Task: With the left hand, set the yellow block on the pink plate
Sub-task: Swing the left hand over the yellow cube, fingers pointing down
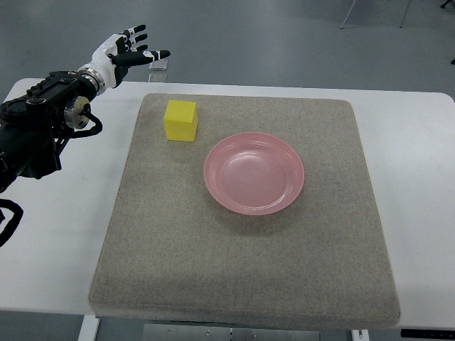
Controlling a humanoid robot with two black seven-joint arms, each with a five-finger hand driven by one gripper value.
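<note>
- Top view only. I see a white table point(416, 163) with a grey felt mat point(242, 270) covering most of it.
- Yellow block point(181, 120) sits on the mat near its far left corner, upright, one flat face up. Nothing touches it.
- Pink plate point(217, 188) lies near the mat's middle, to the right of the block and a little nearer to me. The two are close but apart; a strip of mat shows between them. Plate holds nothing.
- Left hand point(122, 52) is raised beyond the far left corner of the mat, past the table's far edge, well apart from the block. Fingers point(136, 31) are spread and released, nothing in them.
- Left arm point(43, 117) comes in from the left edge, dark casing, over the bare table left of the mat.
- A small pale object point(159, 67) stands just behind the hand at the table's far edge; I cannot make out what it is from this angle.
</note>
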